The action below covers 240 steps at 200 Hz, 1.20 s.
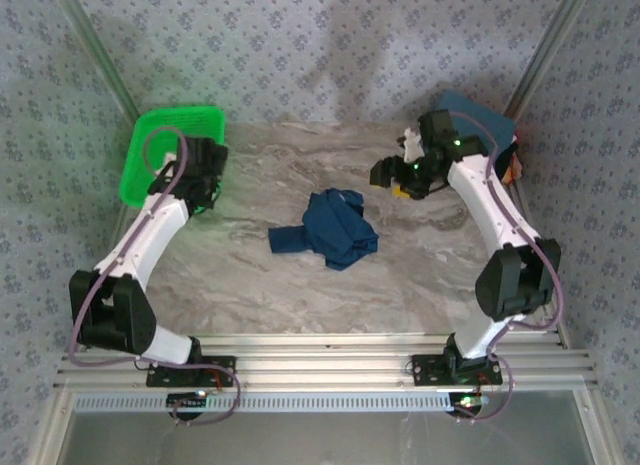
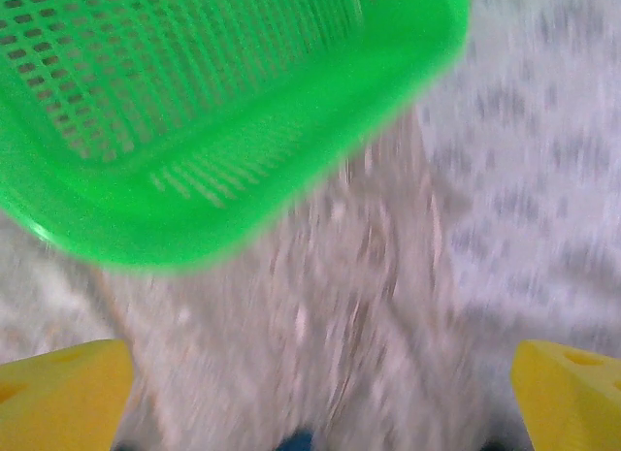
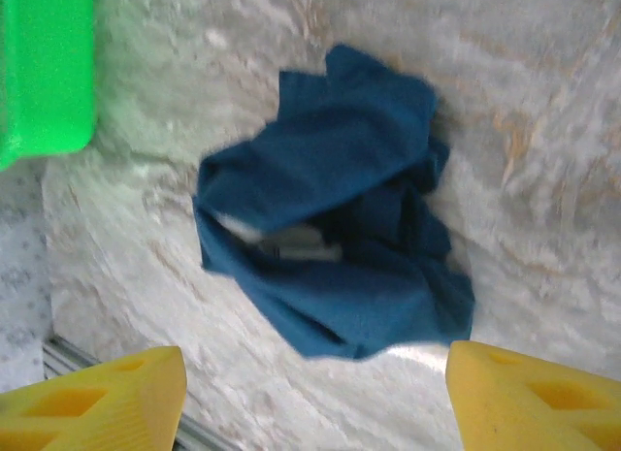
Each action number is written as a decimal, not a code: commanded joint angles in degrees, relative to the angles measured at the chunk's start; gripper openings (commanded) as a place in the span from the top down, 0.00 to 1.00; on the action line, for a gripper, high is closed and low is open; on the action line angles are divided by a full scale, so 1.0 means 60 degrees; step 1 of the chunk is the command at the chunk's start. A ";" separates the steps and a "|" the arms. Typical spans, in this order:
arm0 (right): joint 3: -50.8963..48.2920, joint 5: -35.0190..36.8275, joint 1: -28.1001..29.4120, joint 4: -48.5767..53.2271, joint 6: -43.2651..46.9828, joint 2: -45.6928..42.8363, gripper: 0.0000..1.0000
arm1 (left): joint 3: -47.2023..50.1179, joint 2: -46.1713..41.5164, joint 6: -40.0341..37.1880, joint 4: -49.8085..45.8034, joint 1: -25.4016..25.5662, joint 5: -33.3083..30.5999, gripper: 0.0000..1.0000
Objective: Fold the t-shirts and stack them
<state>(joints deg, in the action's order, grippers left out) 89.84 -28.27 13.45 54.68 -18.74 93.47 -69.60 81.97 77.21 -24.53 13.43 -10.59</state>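
So, looking at a teal-blue t-shirt (image 1: 328,228) lying crumpled and unfolded around the middle of the marble table (image 1: 300,305), apart from both arms. Holding the right gripper (image 3: 315,398) off to its far right, yellow fingers (image 3: 92,398) spread wide and grasping nothing, the teal-blue t-shirt (image 3: 335,213) bunching up ahead of them (pale patch peeking out of the folds, too blurry to call). Hanging the left gripper (image 2: 315,398) just beside the green basket (image 2: 194,131) at the far left of the table, fingers likewise parted with bare, blurry tabletop between them. Also spotting another blue t-shirt (image 1: 478,113) sitting in the far right corner behind the right arm, an orange-red bit (image 1: 517,168) poking out beside it.
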 commanded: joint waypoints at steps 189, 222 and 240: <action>-0.1826 0.2970 0.3717 -0.1610 -0.0095 0.2193 0.36 | 0.1719 0.2132 -0.3113 -0.1534 0.3062 0.2366 0.26; -0.2030 0.2805 0.3611 -0.1800 -0.0081 0.1904 0.35 | 0.1850 0.1811 -0.2651 -0.1096 0.2984 0.1825 0.25; -0.2311 0.2529 0.3549 -0.2107 -0.0164 0.1647 0.34 | 0.1852 0.1912 -0.2499 -0.0821 0.2760 0.1852 0.24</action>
<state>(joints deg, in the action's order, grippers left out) 78.02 -12.43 35.00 43.81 -18.52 106.59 -57.52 94.87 60.31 -30.09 31.53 2.79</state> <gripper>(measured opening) 0.655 0.755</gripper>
